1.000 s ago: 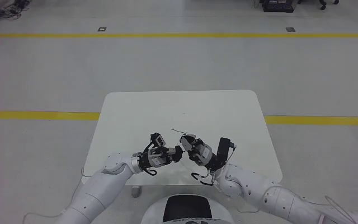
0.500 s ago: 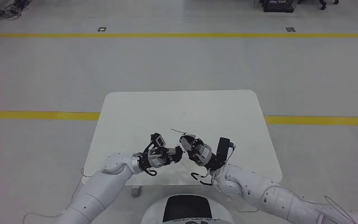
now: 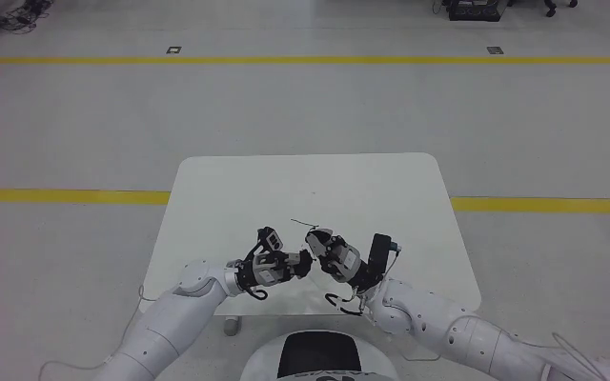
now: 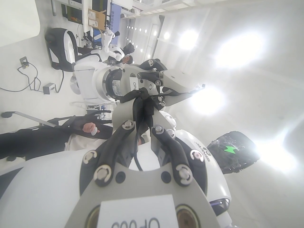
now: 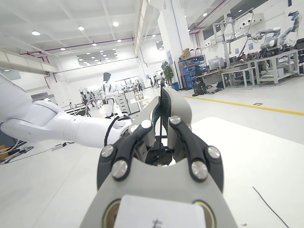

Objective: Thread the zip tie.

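Over the near edge of the white desk (image 3: 381,186), the two hands are hanging tip to tip, almost touching. The left hand (image 3: 298,264) is sitting on the left with its fingers pressed together; something dark is showing between the pads in the left wrist view (whether that is the tie itself, I cannot tell). The right hand (image 5: 161,97) is facing it from the right and is clenching the zip tie (image 5: 161,119). The black strap is running straight up between the two ribbed pads and is poking out a little past the fingertips. So the tie is being held up in the air above the desk, in the right hand, right where the two hands are meeting.

Beside the right wrist, a thin black line (image 5: 268,206) is lying flat on the desk surface. Just beyond the hands in the top view, a thin dark strand (image 3: 303,224) is showing against the white top; I cannot tell whether it is resting on the desk or standing clear of it.

Farther out, past the desk's far edge, a yellow stripe (image 3: 305,60) is crossing the pale floor from side to side.
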You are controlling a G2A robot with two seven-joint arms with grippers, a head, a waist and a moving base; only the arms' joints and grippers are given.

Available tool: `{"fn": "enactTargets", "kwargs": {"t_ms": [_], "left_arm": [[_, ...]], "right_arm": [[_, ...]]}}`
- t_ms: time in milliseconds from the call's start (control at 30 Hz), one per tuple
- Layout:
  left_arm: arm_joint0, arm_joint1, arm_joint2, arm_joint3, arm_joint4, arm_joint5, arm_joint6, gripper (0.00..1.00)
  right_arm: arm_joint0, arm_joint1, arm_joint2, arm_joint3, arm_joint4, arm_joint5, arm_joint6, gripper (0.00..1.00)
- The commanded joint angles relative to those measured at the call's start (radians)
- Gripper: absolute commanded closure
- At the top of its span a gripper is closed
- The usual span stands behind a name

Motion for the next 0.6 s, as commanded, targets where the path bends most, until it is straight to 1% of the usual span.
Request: {"fn": "enactTargets", "kwargs": {"t_ms": [0,567], "left_arm": [[-0.001,0.0,0.001,0.002,-0.003,0.001,0.002,1.0],[-0.008,-0.002,0.007,0.008,-0.009,-0.001,0.002,1.0]], "right_arm": [[-0.001,0.0,0.002,-0.001,-0.003,0.0,-0.003,1.0],[-0.012,0.007,0.013,-0.011,-0.011,0.0,-0.001,1.0]]}}
